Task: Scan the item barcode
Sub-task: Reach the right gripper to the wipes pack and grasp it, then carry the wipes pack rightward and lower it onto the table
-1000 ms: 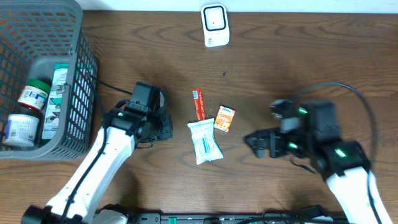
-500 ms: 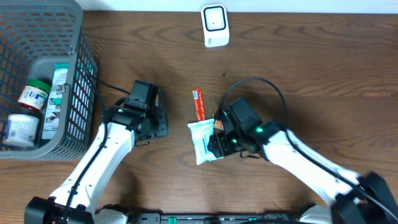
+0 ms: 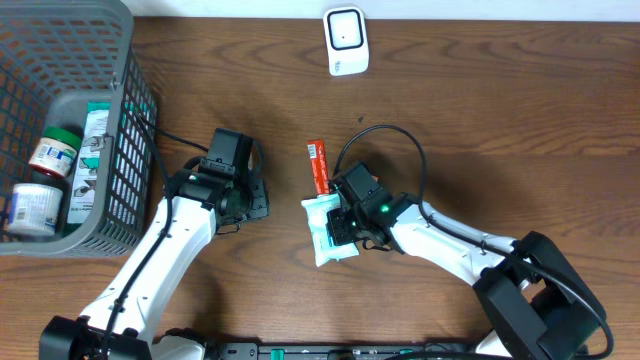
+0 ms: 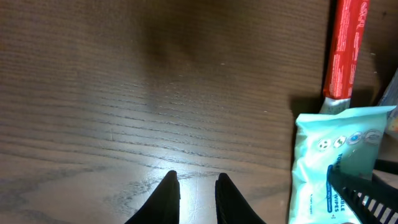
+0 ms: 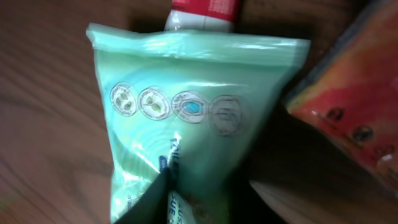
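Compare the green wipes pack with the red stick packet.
The wipes pack is a broad, pale-green pouch; the red stick packet is narrow and long. The wipes pack sits partly under the right gripper; the red stick packet lies uncovered. Both lie flat on the wooden table, the packet's end meeting the pack's top edge.

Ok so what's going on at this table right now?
The right gripper is down on the pale green soft wipes packet mid-table, a finger on either side; whether it grips yet is unclear. The left gripper hangs nearly shut and empty over the wooden table beside it. A red tube and a small orange box lie next to the packet. The white boxy scanner stands at the far edge, so nothing is scanned yet.
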{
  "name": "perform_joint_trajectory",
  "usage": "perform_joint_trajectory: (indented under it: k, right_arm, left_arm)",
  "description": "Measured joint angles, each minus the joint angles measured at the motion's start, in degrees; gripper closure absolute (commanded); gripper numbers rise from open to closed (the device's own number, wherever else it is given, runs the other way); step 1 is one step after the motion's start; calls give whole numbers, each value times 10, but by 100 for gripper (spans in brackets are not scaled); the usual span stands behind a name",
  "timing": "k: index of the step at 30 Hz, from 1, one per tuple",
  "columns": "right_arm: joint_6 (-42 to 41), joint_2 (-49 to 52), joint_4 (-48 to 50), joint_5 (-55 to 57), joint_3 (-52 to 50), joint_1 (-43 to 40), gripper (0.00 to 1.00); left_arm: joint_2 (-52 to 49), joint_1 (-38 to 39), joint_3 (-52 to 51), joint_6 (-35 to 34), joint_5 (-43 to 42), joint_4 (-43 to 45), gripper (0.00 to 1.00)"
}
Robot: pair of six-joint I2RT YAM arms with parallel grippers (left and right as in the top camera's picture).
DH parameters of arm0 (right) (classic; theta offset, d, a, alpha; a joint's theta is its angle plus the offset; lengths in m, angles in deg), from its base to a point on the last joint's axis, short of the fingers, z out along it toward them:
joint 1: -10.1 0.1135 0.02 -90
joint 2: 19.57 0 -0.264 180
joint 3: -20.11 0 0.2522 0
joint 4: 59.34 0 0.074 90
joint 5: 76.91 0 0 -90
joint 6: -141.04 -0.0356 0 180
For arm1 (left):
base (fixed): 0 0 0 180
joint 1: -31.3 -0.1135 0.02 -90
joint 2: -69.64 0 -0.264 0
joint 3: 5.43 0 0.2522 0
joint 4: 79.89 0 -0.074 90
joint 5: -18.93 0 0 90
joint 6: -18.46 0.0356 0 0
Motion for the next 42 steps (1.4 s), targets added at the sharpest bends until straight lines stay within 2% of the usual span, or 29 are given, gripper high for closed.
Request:
perform_joint_trajectory:
  k: [5,8,12,16,18,19,22,25,28,29,31,33,34,42]
  right_arm:
    - [-5,-3,-7,2,11,1,99]
    - [6,-28,-63,9,23,1,99]
    - [38,-123,-182,59,76,0,99]
    - [64,-242,-272,171,137,0,98]
    - [77,-279,-291,197,141,-1,67]
    - [81,-289,-297,199,141,-1,62]
    - [69,-280,-293,181,137,-1,53]
    - [40,-252,-265,155,114,-1,53]
    - [18,-215,-221,124,80,-1,56]
    - [14,-200,-207,112,71,0,57]
    - [7,-165,-178,85,53,1,58]
    - [3,-129,-168,63,45,1,60]
    - [2,-114,-165,56,43,1,61]
    - [-8,-31,-118,12,42,1,55]
  left_arm:
    - [0,0,0,0,0,0,83]
    - [0,0,0,0,0,-2,83]
    - [0,0,0,0,0,-3,83]
    - [0,0,0,0,0,-2,83]
    - [0,0,0,0,0,-2,76]
    - [0,0,0,0,0,-2,75]
    - [0,0,0,1,0,-2,66]
    - [0,0,0,2,2,-3,49]
    - [0,0,0,0,2,-3,47]
    - [0,0,0,0,2,-5,53]
    - [0,0,0,2,0,-5,75]
    - [0,0,0,9,-13,-6,89]
    - [0,0,0,14,-25,-6,92]
    - [-53,33,-7,28,-108,37,92]
